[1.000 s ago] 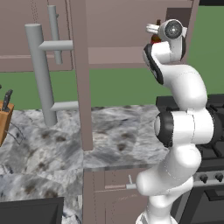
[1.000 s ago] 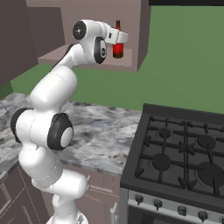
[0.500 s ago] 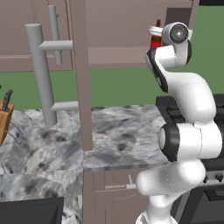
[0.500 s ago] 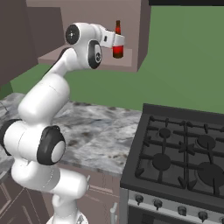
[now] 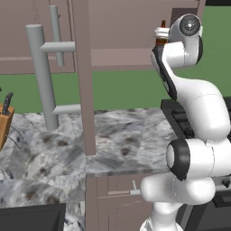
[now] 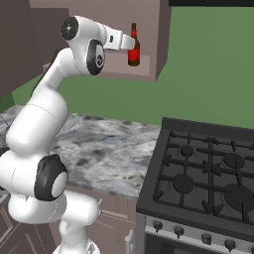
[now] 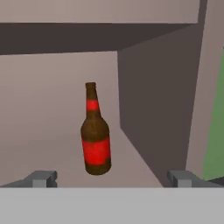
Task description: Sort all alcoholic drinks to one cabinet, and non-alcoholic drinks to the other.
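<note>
An amber-brown long-necked bottle (image 7: pixel 96 144) with a red label, one of the alcoholic drinks, stands upright on the floor of the open upper cabinet (image 7: pixel 153 109). My gripper (image 7: pixel 111 177) is open, its fingertips (image 7: pixel 41 178) wide apart just short of the bottle and holding nothing. From the right base view the bottle (image 6: pixel 133 49) stands on the cabinet shelf (image 6: pixel 141 73), with the gripper (image 6: pixel 126 42) right beside it on its left. In the left base view the gripper (image 5: pixel 159 32) is raised at the cabinet, with the bottle's top (image 5: pixel 163 23) peeking behind it. The non-alcoholic drinks are out of view.
An open cabinet door (image 5: pixel 83 76) with a long grey handle (image 5: pixel 43 72) hangs over the marbled counter (image 6: pixel 104 144). A black gas stove (image 6: pixel 208 173) lies to the right. A knife block (image 5: pixel 3 122) stands at the counter's far left.
The hand has drawn back a little from the bottle, which stays standing on the shelf. The arm's elbow has moved lower.
</note>
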